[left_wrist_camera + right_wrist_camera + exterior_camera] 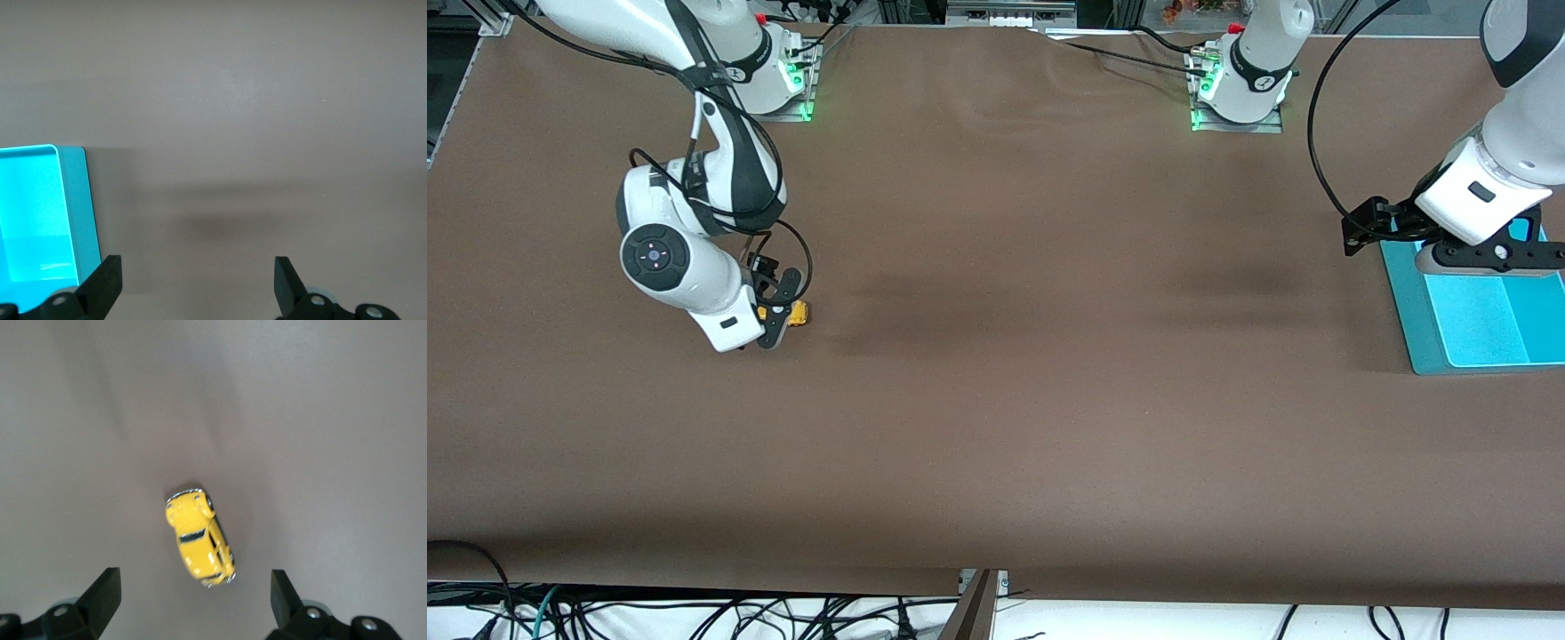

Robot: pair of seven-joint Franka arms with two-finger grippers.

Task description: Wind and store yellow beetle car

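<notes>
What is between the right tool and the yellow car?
Nothing visible. The right tool is open, over the car, which sits on bare table below its fingers. The left tool waits open over the teal tray's edge.

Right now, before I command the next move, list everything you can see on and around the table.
yellow beetle car: one, bright yellow with dark windows, on its wheels on the table toward the right arm's end, untouched.
tray: one, turquoise, on the table at the left arm's end; what shows of its inside is bare.
table: one, covered in brown.
cables: several, black, along the table's edge nearest the front camera.
right gripper: one, black fingers, open, well above the car.
left gripper: one, black fingers, open, over the tray's edge; this arm waits.
</notes>
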